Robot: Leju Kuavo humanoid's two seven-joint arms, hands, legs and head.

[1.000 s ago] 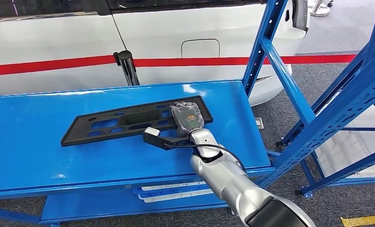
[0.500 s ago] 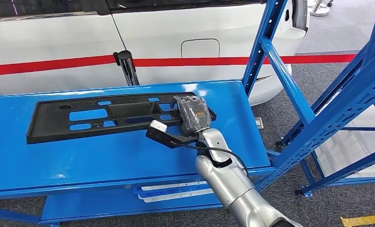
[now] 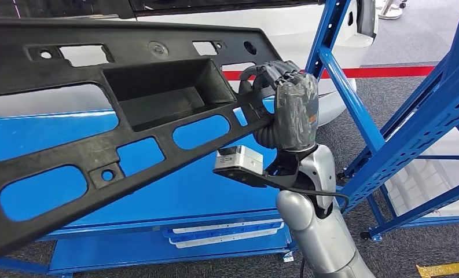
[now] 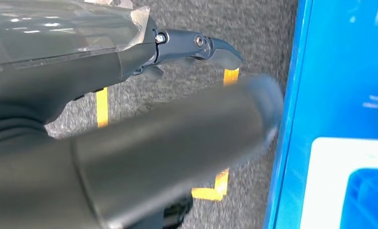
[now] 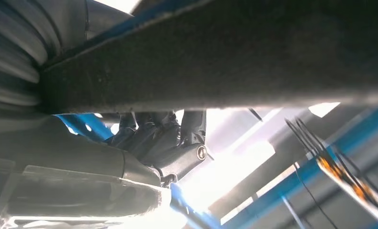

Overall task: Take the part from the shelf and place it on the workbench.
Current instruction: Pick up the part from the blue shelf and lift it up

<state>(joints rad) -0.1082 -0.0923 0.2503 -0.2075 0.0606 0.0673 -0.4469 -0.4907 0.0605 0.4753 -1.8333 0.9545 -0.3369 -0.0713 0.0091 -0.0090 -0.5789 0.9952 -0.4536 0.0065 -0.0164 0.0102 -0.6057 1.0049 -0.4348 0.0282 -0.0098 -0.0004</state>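
Part, lying flat on the workbench a moment ago, is now raised well above it and tilted, the right hand grasping its end; placing looks undone. Right wrist view adds fingers curling under the part's edge. Left wrist view shows the left hand over carpet beside the workbench, fingers apparently holding nothing, though blur leaves that uncertain.

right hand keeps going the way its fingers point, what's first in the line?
Probably the ceiling. The right hand grips the black part, fingers curled over its edge, aimed mostly upward toward the ceiling. Depth is unclear.
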